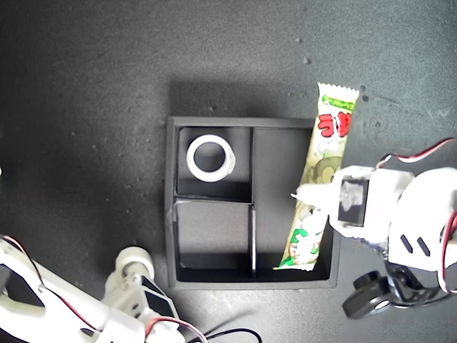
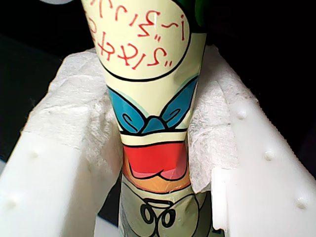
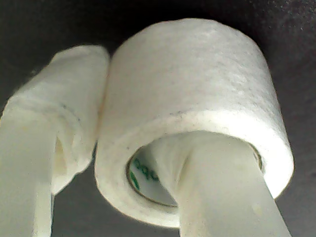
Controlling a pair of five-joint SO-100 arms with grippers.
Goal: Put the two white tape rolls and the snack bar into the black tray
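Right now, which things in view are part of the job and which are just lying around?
Job:
snack bar, clamped in my first gripper
wide tape roll, in the black tray
thick tape roll, held by my second gripper

Lying about:
nothing that I can see

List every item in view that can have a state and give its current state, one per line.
Snack bar: clamped in my first gripper, tilted, lower end inside the long compartment, upper end past the wall.
Wide tape roll: lying flat in a small compartment.
Thick tape roll: held by my second gripper, one finger through its core.
Black tray: other small compartment bare.
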